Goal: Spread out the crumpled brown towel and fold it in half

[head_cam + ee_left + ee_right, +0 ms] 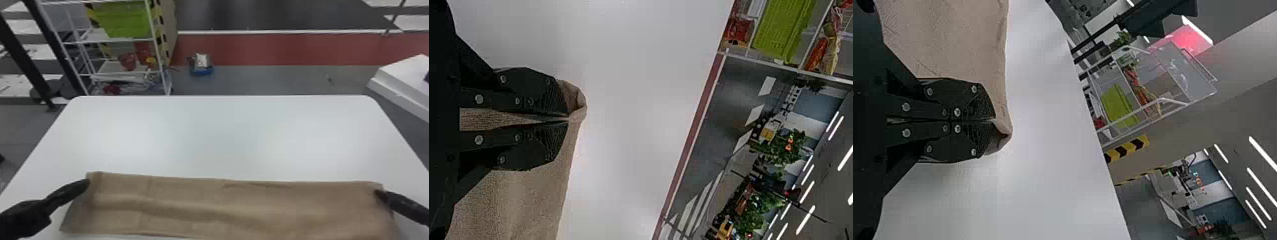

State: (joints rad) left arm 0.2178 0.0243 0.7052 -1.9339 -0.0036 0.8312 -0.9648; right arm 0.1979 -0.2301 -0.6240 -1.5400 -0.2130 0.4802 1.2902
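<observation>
The brown towel (pixel 178 198) is stretched wide, with soft ripples.

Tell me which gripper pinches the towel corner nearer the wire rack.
The left gripper; the right gripper pinches the other far corner of the towel.

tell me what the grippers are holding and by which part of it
The left gripper and right gripper both hold the brown towel, each pinching one of its two far corners.
</observation>
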